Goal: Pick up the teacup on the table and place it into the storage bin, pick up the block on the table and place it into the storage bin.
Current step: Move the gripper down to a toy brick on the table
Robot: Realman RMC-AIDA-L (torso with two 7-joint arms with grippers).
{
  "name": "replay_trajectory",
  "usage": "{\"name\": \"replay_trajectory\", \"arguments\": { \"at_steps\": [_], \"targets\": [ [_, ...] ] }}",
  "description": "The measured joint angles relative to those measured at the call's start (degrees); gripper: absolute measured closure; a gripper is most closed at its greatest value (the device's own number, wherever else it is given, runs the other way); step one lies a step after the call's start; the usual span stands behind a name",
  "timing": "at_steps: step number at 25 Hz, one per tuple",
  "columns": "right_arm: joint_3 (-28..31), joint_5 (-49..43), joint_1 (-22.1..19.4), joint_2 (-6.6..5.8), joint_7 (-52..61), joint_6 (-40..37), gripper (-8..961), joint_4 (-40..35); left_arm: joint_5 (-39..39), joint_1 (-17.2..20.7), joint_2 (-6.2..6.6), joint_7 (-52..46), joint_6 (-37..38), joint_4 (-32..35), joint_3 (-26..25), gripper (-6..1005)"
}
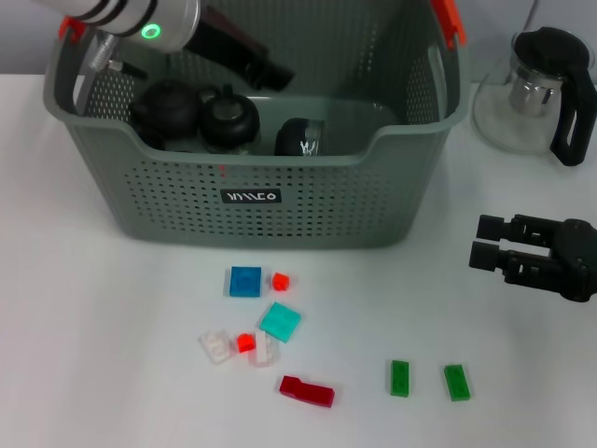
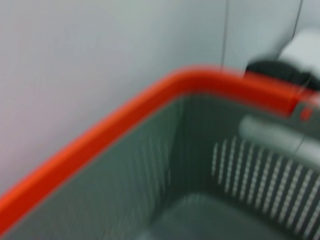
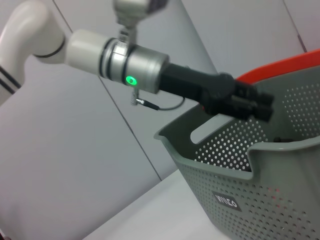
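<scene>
The grey-green perforated storage bin [image 1: 280,201] stands at the back middle of the table; it also shows in the right wrist view [image 3: 260,200]. Its orange-red handle rim crosses the blurred left wrist view [image 2: 125,120]. A dark teacup [image 1: 299,138] lies inside the bin beside two other dark round vessels [image 1: 198,114]. My left gripper [image 1: 280,73] hangs over the bin's inside and holds nothing that I can see; it also shows in the right wrist view [image 3: 257,104]. Several small blocks lie in front of the bin, among them a blue block [image 1: 245,281] and a teal block [image 1: 280,322]. My right gripper [image 1: 487,241] is open and empty at the right, above the table.
A glass teapot [image 1: 536,89] with a black handle stands at the back right. More blocks lie near the front: a long red block [image 1: 306,390], two green blocks [image 1: 399,378], small red pieces [image 1: 280,280] and white pieces [image 1: 215,345].
</scene>
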Motion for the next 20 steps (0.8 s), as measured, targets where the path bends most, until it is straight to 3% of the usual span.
{"name": "replay_trajectory", "arguments": {
  "at_steps": [2,6,8,12,16,20],
  "targets": [
    [0.0,0.0,0.0,0.01,0.0,0.0,279,0.0,-5.4,3.0,-0.58,2.2,1.6,5.0,-1.1,711],
    [0.1,0.0,0.0,0.08,0.0,0.0,279,0.0,-25.1,11.8,-1.20,10.4,5.7,12.2,-6.0,567],
    [0.1,0.0,0.0,0.08,0.0,0.0,279,0.0,-38.5,15.8,-1.06,16.6,10.4,11.4,-10.0,348],
    [0.0,0.0,0.0,0.20,0.0,-0.1,280,0.0,-55.2,19.4,-0.25,25.6,25.0,3.3,-20.2,273],
    [-0.3,0.0,0.0,0.26,0.1,-0.4,280,0.0,-55.1,20.3,1.14,28.7,37.5,-4.5,-29.3,238],
    [-0.5,0.0,0.0,0.27,0.1,-0.9,280,0.1,-47.9,23.8,0.50,32.6,41.4,-3.2,-32.3,241]
  ]
}}
